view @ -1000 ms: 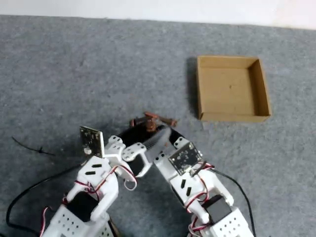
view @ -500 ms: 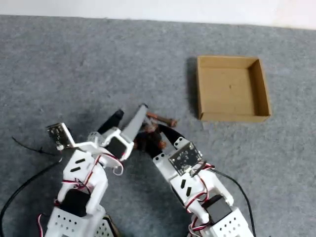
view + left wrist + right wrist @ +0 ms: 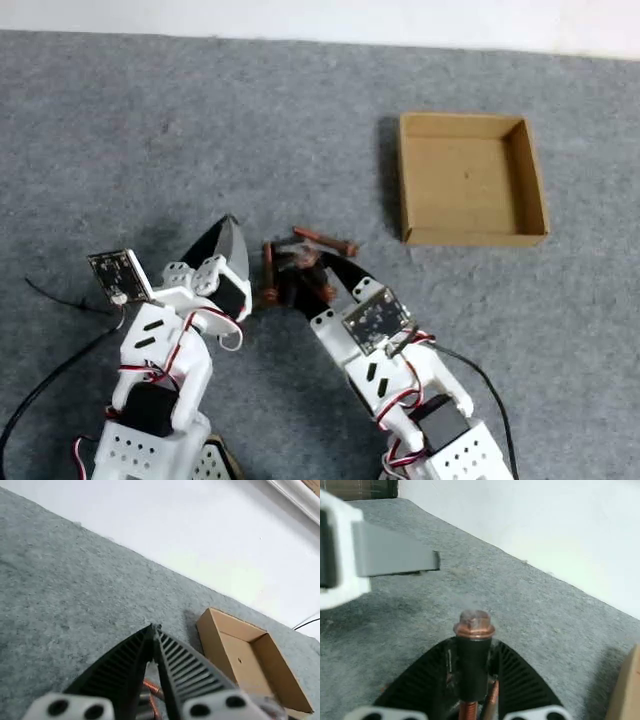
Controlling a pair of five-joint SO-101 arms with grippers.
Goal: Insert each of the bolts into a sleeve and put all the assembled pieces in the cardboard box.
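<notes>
Grey carpet [image 3: 150, 130]: left gripper [image 3: 152, 630] has backed away, clenched on nothing; right gripper [image 3: 472, 647] grasps a sleeve [image 3: 471, 667], bolt [image 3: 474, 624] seated, likely ready for the box [image 3: 470, 238].

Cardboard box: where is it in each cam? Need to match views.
High view: cardboard box sits upper right on the mat, apart from both arms.
Left wrist view: box lies beyond the left hand, open interior showing.
Right wrist view: box is a tan sliver cut by the frame edge, beside the right hand holding the sleeve.
Shared landmark: white wall along the mat's far edge.
</notes>
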